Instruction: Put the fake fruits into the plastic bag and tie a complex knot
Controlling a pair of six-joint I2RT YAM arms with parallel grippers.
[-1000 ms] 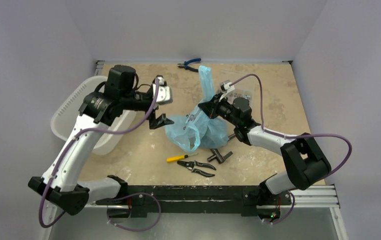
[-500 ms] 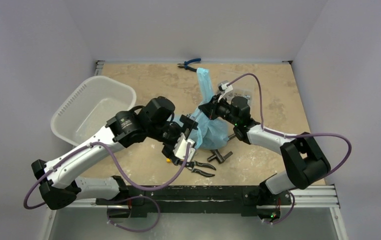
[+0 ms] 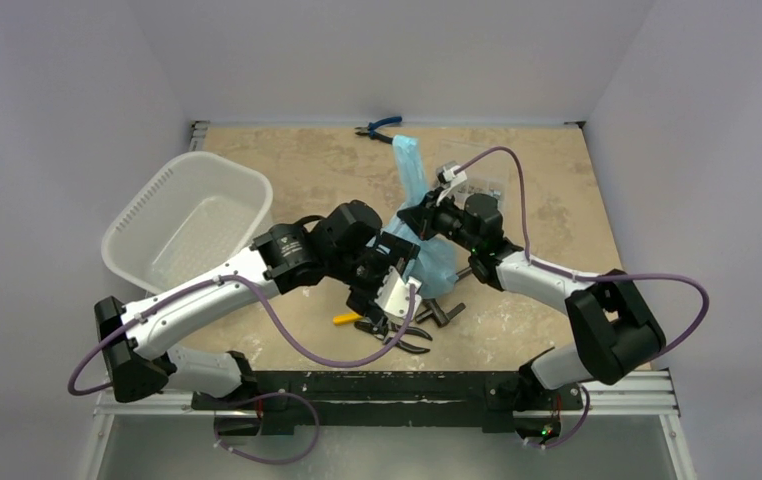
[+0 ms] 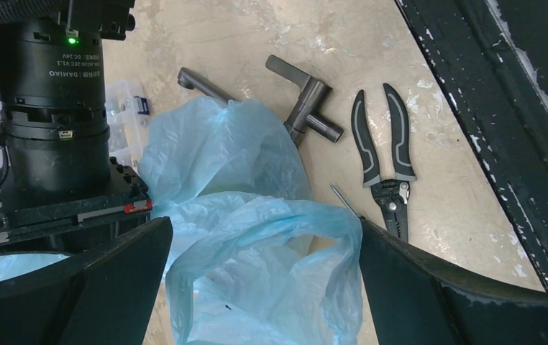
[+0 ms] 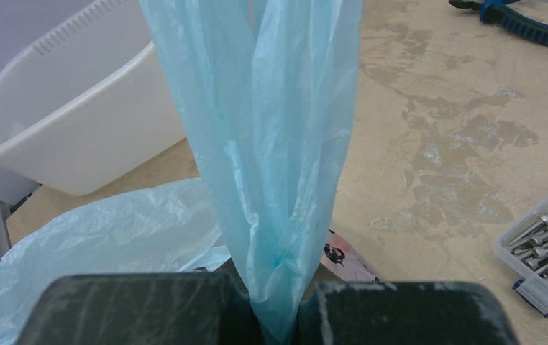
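Note:
The light-blue plastic bag (image 3: 427,262) lies crumpled at the table's middle. My right gripper (image 3: 423,216) is shut on one long strip of the bag (image 5: 271,144) (image 3: 409,165), which stands stretched upright from its jaws. My left gripper (image 4: 264,287) is wide open above the bag's near side, with a loose loop of film (image 4: 257,215) between its fingers (image 4: 77,287), apart from both. In the top view the left gripper (image 3: 397,262) covers part of the bag. The fake fruits are out of view, and no knot shows.
A white perforated tub (image 3: 187,225) stands at the left. Black pliers (image 3: 397,335), a yellow-handled screwdriver (image 3: 349,317) and a dark T-shaped metal part (image 3: 442,312) lie just in front of the bag. A clear box of screws (image 3: 477,187) and blue pliers (image 3: 377,128) lie behind it.
My left arm has swung from beside the tub to over the bag's near side, its gripper open. My right gripper has kept its hold on the upright strip.

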